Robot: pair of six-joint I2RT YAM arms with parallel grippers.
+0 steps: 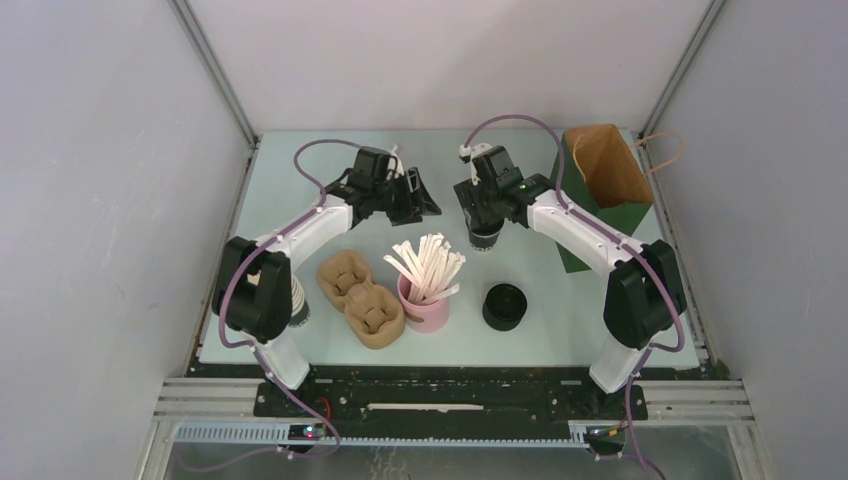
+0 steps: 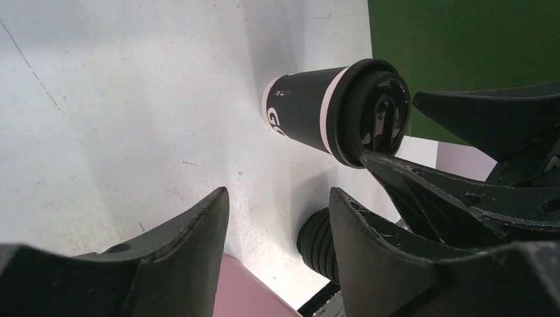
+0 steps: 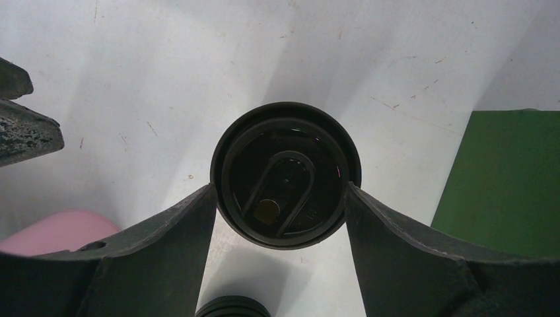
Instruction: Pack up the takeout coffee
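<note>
Top external view: left gripper (image 1: 418, 195) spread, empty, just left of the upright takeout coffee (image 1: 487, 240) on the desk (image 1: 560, 325). Right gripper (image 1: 487, 227), nearer, slants down astride its lid; clamping indeterminate. Green bag (image 1: 600, 170) lies rightward.

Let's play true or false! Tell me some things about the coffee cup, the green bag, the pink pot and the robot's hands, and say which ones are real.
1. The takeout coffee has its black lid on. True.
2. The takeout coffee is inside the green bag. False: it stands on the table outside the bag, with the fingers of the right gripper on either side of it.
3. The left gripper is holding a stick. False: it is open, with nothing between its fingers.
4. The pink holder has pale sticks standing in it. True.
</note>
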